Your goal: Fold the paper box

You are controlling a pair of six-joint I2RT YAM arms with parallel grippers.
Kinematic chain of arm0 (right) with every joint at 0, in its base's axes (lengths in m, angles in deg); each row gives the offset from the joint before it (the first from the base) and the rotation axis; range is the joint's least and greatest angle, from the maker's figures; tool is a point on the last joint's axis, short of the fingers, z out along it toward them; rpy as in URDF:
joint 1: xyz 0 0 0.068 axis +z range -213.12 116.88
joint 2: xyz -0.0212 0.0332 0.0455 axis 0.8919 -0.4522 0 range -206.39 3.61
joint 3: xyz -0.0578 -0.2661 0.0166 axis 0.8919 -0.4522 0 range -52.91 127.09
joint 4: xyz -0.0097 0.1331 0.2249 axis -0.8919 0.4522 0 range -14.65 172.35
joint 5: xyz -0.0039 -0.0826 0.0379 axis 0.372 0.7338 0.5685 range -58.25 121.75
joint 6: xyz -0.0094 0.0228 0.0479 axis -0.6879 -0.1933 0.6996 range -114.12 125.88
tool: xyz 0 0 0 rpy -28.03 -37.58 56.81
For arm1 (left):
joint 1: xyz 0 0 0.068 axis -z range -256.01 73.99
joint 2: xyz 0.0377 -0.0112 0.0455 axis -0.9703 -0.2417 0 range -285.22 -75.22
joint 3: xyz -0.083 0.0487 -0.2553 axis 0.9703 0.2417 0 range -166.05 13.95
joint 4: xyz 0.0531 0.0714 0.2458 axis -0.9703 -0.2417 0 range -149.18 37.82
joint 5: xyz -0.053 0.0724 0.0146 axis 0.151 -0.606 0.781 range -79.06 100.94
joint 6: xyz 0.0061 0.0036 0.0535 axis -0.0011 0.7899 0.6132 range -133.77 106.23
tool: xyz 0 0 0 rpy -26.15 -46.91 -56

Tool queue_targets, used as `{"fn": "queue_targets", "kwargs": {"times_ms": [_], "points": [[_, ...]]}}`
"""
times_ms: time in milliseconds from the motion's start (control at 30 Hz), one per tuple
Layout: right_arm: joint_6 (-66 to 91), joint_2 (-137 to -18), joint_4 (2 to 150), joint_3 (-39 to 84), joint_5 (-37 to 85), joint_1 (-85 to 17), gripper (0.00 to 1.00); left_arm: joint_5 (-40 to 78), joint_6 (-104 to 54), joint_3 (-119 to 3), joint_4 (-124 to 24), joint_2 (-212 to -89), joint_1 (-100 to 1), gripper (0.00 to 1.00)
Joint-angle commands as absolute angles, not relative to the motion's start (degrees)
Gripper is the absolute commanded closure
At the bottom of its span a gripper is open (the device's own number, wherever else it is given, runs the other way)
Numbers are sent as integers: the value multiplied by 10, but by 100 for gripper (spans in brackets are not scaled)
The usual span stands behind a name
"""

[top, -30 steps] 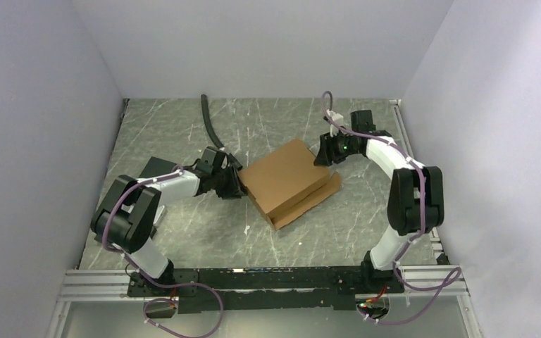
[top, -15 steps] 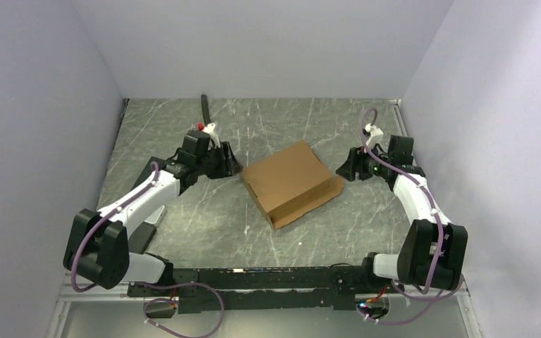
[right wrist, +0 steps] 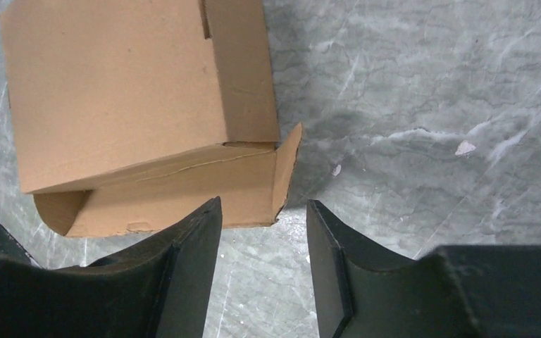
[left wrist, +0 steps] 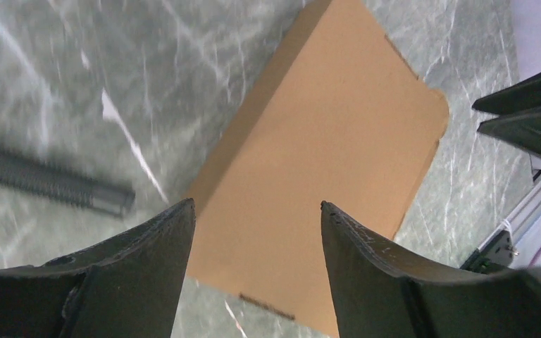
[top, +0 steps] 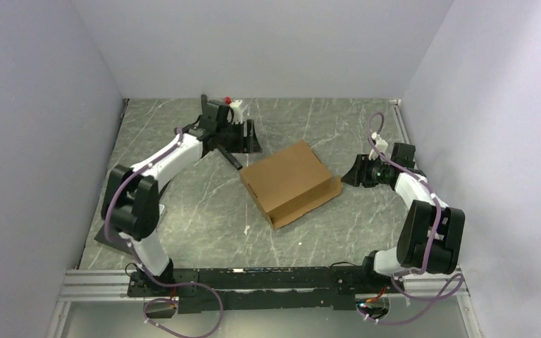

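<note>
Paper box (top: 290, 182) untouched on grey marbled table (top: 204, 211)

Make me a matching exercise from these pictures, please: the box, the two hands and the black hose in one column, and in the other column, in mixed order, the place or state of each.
Things
1. paper box
2. left hand
3. right hand
4. black hose

Places and states
a. open and empty, at the box's right side
b. ribbed, lying on the table left of the box
c. brown, in the middle of the table
d. open and empty, by the box's far left corner

Pairs: 1-c; 2-d; 3-a; 4-b
</note>
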State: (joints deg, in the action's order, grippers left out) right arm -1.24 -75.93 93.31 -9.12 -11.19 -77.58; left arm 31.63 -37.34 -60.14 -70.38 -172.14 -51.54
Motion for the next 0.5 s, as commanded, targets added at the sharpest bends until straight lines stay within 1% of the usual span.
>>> {"fn": "queue_targets", "kwargs": {"times_ms": [0, 200, 367, 467], "points": [[-22, -789, 916, -82, -118, -776, 51, 363, -282, -694, -714, -1791, -513, 29], [-24, -808, 913, -82, -118, -776, 54, 407, -258, -713, -642, -1845, -513, 27], [-24, -828, 911, -75, -112, -767, 57, 444, -260, -727, -632, -1881, -512, 23], [-22, -838, 905, -72, -108, -759, 58, 460, -259, -721, -621, -1891, -511, 23]]}}
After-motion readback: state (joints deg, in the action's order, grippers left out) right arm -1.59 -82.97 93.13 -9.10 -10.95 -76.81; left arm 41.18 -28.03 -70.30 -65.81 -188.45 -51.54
